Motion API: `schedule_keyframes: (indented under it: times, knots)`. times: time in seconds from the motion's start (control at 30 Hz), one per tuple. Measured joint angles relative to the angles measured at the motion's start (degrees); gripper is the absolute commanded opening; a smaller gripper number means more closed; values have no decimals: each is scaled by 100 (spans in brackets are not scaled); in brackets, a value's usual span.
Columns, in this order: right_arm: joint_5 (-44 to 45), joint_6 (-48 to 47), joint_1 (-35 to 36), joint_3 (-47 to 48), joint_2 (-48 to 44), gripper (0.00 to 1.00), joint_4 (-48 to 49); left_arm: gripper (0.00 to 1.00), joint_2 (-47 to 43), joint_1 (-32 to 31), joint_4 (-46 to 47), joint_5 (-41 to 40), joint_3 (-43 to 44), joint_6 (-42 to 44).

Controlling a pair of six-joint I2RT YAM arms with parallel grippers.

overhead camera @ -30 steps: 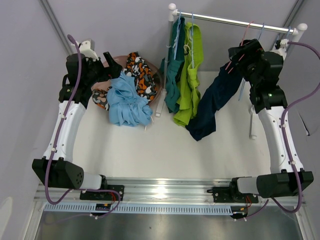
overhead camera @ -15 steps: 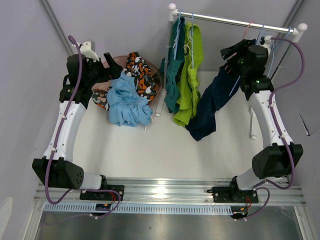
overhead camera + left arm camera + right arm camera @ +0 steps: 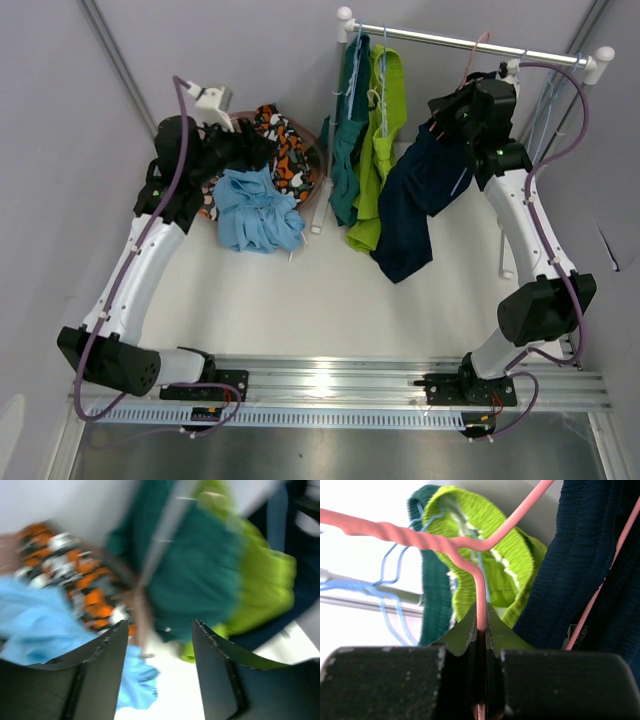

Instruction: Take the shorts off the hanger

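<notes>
At the table's ten o'clock corner a round pinkish basket (image 3: 313, 152) is seen. The orange, black, grey and white blotch-patterned shorts (image 3: 285, 140) are bunched in it. The crumpled light blue shorts (image 3: 255, 212) are heaped against it on its six o'clock side, on the white table (image 3: 300, 300). The left gripper (image 3: 160, 672) is held over this pile, its jaws apart with nothing between them.

At twelve o'clock the teal shorts (image 3: 347, 150) and the lime green shorts (image 3: 380, 160) are hung touching, side by side, from a silver metal rail (image 3: 440, 40), where pale blue wire hangers (image 3: 395, 580) are also hooked. At one o'clock the navy shorts (image 3: 410, 210) are draped on a thin pink wire hanger (image 3: 480, 592). Its wire, just below the twisted neck, is clamped between the closed jaws of the right gripper (image 3: 481, 625).
</notes>
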Motion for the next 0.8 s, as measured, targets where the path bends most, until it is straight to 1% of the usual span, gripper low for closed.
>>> schedule_keyframes:
  times: [0.13,0.23,0.27,0.33,0.43,0.57,0.67,0.8]
  knots:
    - [138,-48,181,11,-278,0,-98,68,-221,-951,271,538,-9,221]
    - [227,-85,293,131,-511,0,-249,85,-407,-1318,588,973,-103,212]
    - [251,-85,328,184,-588,0,-273,94,-474,-1381,680,1121,-155,179]
    - [275,-81,385,264,-748,0,-299,99,-577,-1493,981,1425,-302,87]
    - [299,-55,437,306,-955,0,-306,99,-673,-1729,1397,1845,-592,11]
    - [369,55,522,313,-1137,0,-481,99,-647,-2214,1910,2326,-1051,-50]
    - [422,109,616,275,-1241,0,-595,99,-492,-2577,2205,2444,-1259,-81]
    - [444,210,726,98,-1502,0,-616,99,-146,-2975,2485,2393,-1290,-76]
